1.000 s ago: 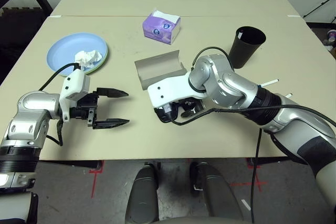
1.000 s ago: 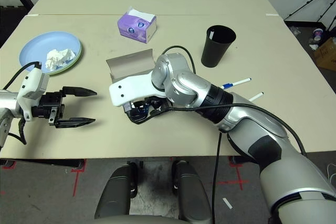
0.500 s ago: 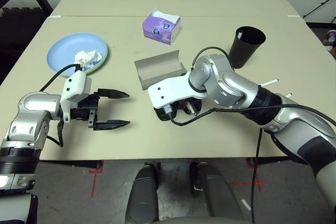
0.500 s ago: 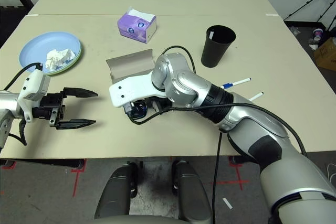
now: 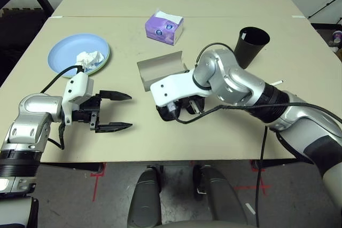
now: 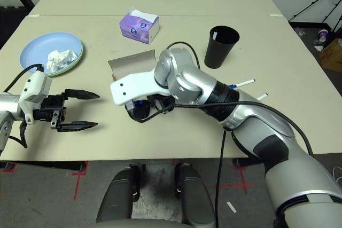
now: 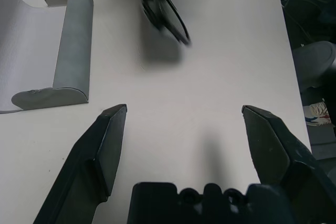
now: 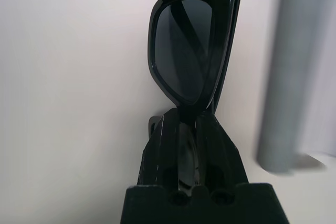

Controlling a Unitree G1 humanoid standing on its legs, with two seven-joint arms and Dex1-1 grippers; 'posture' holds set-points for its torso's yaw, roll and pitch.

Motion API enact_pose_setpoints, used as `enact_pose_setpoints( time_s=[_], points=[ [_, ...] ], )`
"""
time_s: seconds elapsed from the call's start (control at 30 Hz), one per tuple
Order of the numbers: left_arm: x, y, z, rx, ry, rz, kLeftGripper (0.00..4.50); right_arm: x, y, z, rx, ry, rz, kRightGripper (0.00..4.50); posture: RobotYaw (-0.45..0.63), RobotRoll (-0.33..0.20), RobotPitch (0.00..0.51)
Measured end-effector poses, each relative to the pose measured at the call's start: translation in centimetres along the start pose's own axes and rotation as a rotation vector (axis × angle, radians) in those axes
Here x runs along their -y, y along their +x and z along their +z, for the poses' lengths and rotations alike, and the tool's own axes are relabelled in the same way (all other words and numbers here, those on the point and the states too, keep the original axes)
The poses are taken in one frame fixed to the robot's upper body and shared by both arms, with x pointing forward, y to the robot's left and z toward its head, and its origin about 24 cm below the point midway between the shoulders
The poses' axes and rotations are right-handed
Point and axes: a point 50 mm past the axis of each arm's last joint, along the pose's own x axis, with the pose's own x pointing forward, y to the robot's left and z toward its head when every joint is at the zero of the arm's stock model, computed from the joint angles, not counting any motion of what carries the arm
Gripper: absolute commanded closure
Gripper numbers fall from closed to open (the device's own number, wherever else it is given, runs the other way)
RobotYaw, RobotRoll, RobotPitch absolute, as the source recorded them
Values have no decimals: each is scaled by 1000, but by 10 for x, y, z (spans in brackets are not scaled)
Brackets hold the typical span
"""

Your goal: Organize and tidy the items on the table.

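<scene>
the right gripper (image 8: 190, 124) pinches the folded black sunglasses (image 8: 191, 51) between its pressed-together fingers, holding them clear of the beige table (image 5: 224, 137), just in front of the open grey glasses case (image 5: 160, 69). the left gripper (image 5: 114, 110) hovers near the table's front edge with its fingers spread wide, holding nothing. the crumpled white tissue (image 5: 88, 59) lies on the pale blue plate (image 5: 64, 52) at far left. the black cup (image 5: 250, 46) stands upright beyond the right arm.
</scene>
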Motion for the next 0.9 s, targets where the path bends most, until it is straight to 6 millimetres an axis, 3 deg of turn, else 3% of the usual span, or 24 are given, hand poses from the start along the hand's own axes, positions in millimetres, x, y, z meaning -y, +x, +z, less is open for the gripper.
enact_pose_setpoints(
  time_s=[0.27, 0.53, 0.9],
  points=[
    [-1, 0, 1, -5, 6, -2, 0, 29, -24, -2, 17, 18, -64, 4177, 20, 0, 161],
    [-2, 1, 2, -7, 9, -3, 0, 51, -14, -1, -5, 7, -133, 4177, 27, 0, 167],
    [-2, 1, 2, -7, 5, 1, 0, 57, -1, 4, -29, -46, -193, 4177, 27, 0, 175]
  ],
)
